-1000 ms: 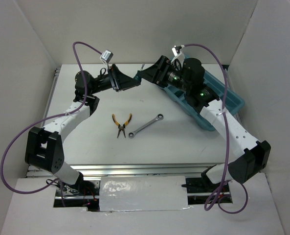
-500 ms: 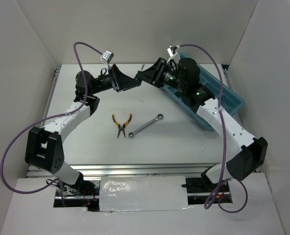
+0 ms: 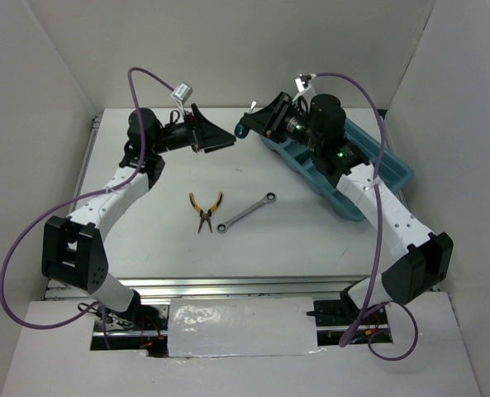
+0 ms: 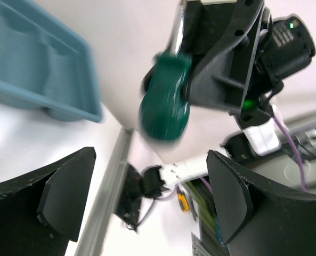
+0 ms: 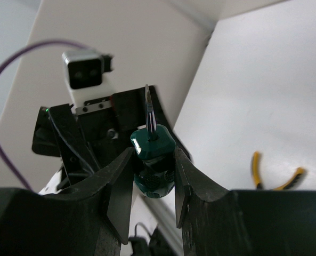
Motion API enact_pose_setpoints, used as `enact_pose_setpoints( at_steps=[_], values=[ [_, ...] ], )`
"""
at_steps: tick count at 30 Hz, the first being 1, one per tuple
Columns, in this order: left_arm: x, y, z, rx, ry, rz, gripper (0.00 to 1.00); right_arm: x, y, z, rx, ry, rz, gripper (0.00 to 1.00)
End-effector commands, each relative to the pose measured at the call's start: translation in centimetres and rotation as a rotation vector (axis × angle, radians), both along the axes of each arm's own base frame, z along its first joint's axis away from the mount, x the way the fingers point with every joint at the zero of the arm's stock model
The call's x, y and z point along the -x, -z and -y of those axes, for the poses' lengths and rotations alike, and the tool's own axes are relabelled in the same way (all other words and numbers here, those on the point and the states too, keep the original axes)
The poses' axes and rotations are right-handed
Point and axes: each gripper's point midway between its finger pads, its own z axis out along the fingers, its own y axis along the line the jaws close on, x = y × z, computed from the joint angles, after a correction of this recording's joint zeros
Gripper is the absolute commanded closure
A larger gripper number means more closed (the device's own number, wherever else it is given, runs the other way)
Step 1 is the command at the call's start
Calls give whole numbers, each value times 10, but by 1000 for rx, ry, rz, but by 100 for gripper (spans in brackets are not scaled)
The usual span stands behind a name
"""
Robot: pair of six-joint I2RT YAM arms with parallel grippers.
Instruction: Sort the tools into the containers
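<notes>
my right gripper [image 5: 152,178]: closed on the green-handled screwdriver [image 5: 153,152], one finger pressed on each side of its handle.
screwdriver pose: the handle sits between my fingertips and the thin metal shaft sticks out clear of them.
screwdriver place: held in the air above the table [image 3: 294,240], just off the far left end of the tray [image 3: 393,172], touching neither.
my left gripper [image 4: 147,197]: spread wide, nothing between the fingers.
left against right: my two grippers face each other over the far part of the table. my left fingertips are near the green handle but apart from it.
tray: teal, long and divided, lying at an angle on the right side of the table, partly under my right arm. my left wrist view shows one blurred end of it, and i cannot tell what lies inside.
pliers [image 3: 205,207]: yellow handles, flat on the table near its middle, handles toward the far side, nose toward my bases.
wrench [image 3: 246,212]: silver, flat on the table just right of the pliers, lying diagonally, not touching them.
</notes>
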Motion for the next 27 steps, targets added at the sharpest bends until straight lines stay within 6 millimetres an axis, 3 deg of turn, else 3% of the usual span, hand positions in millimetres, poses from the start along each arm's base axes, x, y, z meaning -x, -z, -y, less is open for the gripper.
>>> enact_pose_setpoints(
  at_steps=[1, 4, 5, 9, 11, 12, 16, 21, 27],
  values=[
    [-27, 6, -46, -117, -141, 28, 1, -25, -19, 41, -38, 152, 30, 100],
    [-63, 26, -93, -236, -335, 26, 1, -69, 21, 94, 39, 361, -68, 100],
    [-69, 38, -108, -283, -390, -30, 1, -87, 37, 124, 78, 472, -121, 100],
    [-58, 65, -111, -358, -369, -57, 1, -132, 111, 177, 206, 619, -240, 100],
    [-49, 72, -107, -370, -357, -60, 1, -143, 131, 192, 234, 641, -263, 100],
    [-47, 75, -107, -381, -357, -57, 1, -154, 151, 204, 260, 662, -286, 100],
    [-37, 89, -99, -395, -328, -82, 1, -185, 198, 232, 363, 695, -332, 94],
    [-34, 95, -99, -412, -319, -100, 1, -207, 230, 253, 433, 745, -349, 93],
    [-34, 100, -102, -428, -319, -107, 1, -219, 256, 242, 421, 704, -371, 81]
  ],
)
